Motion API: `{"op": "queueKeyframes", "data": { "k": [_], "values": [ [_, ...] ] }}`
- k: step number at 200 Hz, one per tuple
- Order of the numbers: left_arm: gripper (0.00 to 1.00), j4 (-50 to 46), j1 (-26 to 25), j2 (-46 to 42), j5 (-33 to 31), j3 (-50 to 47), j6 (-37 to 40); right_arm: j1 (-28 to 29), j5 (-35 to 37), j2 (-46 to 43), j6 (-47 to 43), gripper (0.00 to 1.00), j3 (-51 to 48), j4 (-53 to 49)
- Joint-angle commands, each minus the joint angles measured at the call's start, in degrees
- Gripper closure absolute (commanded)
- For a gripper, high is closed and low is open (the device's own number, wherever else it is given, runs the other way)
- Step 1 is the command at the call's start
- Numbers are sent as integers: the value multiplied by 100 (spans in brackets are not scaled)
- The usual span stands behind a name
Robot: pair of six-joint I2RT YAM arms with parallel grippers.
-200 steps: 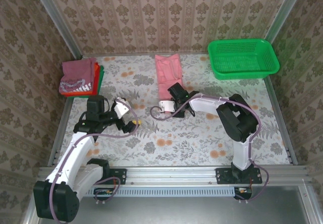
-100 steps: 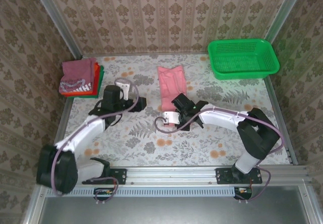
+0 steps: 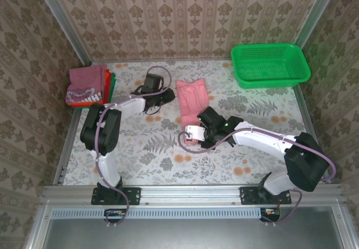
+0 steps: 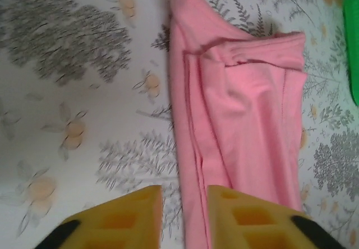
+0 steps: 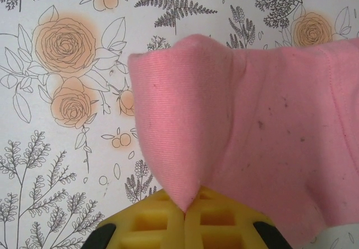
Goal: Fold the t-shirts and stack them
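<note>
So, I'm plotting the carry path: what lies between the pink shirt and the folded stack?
In the top view, the left gripper sits at the edge of the pink shirt; its arm and floral tablecloth fill the rest toward the folded stack.

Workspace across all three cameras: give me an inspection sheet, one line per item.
Surface: table covered with a floral cloth, lying flat.
Job's things: pink t-shirt laid as a long strip mid-table; folded stack at the far left, maroon on top.
Clutter: green basket at the far right, nothing seen inside.
Grippers: left gripper with fingers narrowly apart astride the shirt's long edge; right gripper shut on the shirt's near end.
Cables: purple cables looping along both arms.
Surroundings: patterned walls; metal frame along the near edge.
</note>
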Motion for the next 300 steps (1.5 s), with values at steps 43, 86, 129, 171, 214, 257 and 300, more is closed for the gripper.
{"op": "queueKeyframes", "data": {
  "k": [43,86,129,171,214,257,300],
  "values": [
    [100,264,9,1073,714,823,-482,70,-142,-273,172,100,-16,-302],
    [100,268,6,1371,880,867,-526,159,-238,-490,241,100,36,-664],
    [100,250,-184,1271,1021,548,-484,281,-314,-903,415,100,41,-1106],
    [100,100,-320,956,1261,-51,-440,345,-205,-1302,435,100,253,-1503],
    [100,-14,-509,822,1455,-538,-355,276,225,-1252,-35,100,482,-1560],
    [100,-38,-415,888,1512,-715,-325,-192,424,-613,-663,100,1114,-1412],
    [100,83,-308,1058,1605,-794,-403,-761,451,353,-1240,100,1963,-1252]
  ]
}}
